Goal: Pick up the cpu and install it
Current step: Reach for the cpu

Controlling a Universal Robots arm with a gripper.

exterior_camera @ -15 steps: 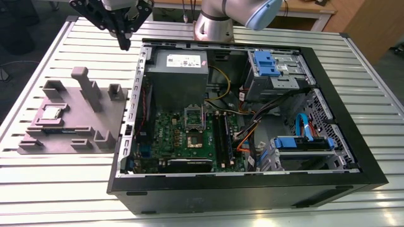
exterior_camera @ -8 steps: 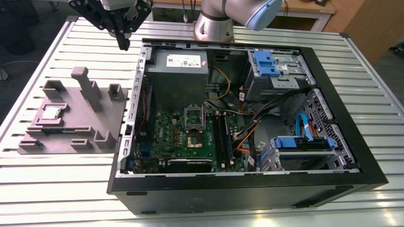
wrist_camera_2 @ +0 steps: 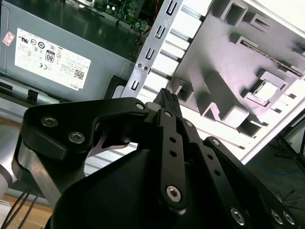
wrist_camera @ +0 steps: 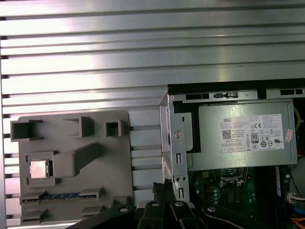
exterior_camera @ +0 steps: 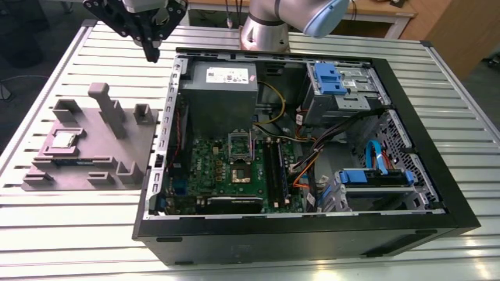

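The cpu (exterior_camera: 62, 140) is a small silver square lying in a recess of the grey holder block (exterior_camera: 109, 152), on the exterior view's left of the open computer case. It also shows in both wrist views (wrist_camera_2: 267, 91) (wrist_camera: 39, 168). My gripper (exterior_camera: 152, 54) hangs high above the table, beyond the block and just off the case's far corner, well away from the cpu. Its black fingers meet at the tips (wrist_camera_2: 167, 98) (wrist_camera: 159, 187), shut on nothing. The dark motherboard socket (exterior_camera: 240, 173) sits mid-board inside the case, its metal frame (exterior_camera: 240, 144) raised.
A grey power supply box (exterior_camera: 221, 88) with a white label fills the case's far corner, close to my gripper. Upright posts (exterior_camera: 105, 105) stick up from the holder block. The case wall (exterior_camera: 160, 146) runs between block and motherboard. Cables and blue drive bays (exterior_camera: 343, 85) lie on the exterior view's right.
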